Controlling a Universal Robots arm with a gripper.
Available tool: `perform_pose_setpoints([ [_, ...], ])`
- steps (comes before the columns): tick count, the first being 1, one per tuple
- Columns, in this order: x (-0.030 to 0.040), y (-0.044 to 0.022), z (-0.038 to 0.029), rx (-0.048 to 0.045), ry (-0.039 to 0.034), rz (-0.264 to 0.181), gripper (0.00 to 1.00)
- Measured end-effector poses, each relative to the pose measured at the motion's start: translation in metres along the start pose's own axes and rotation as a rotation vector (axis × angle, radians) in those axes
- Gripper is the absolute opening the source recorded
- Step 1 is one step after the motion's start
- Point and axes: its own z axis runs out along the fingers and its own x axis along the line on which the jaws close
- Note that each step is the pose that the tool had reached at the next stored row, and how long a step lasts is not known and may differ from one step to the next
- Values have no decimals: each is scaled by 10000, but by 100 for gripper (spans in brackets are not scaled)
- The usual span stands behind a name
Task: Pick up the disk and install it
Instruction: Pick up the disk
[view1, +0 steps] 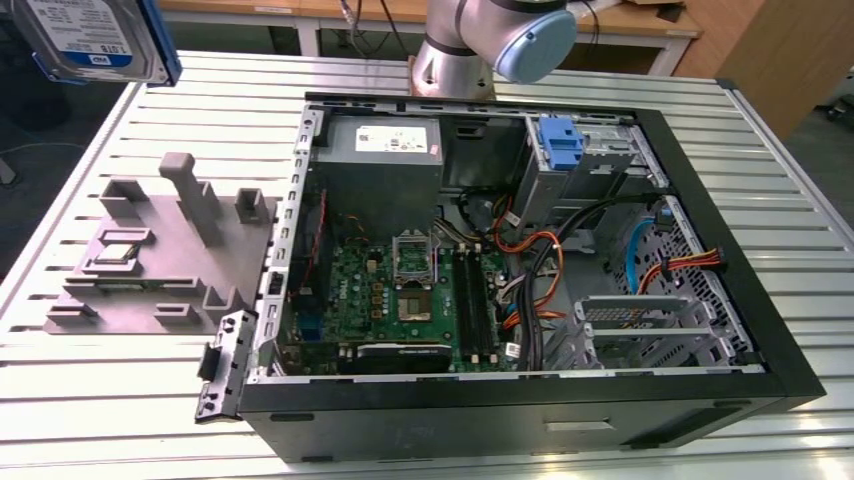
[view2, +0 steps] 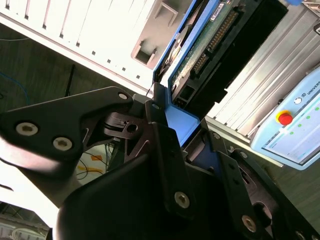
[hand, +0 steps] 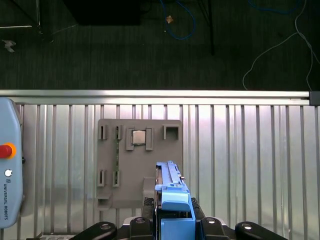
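I see a grey plastic fixture block (view1: 154, 255) on the slatted metal table (view1: 120, 400), just beside an open black computer case (view1: 747, 330).

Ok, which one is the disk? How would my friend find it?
Start at the big open black computer case on the slatted metal table. Look past the grey plastic holder to the exterior view's top left corner, where the tool grips the disk. It is flat with a white-and-blue label in a blue frame; the blue caddy in the case has no label.
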Motion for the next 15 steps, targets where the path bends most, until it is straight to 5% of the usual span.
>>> perform_pose_setpoints([
  [15, 71, -24, -4, 0, 2, -1, 37],
])
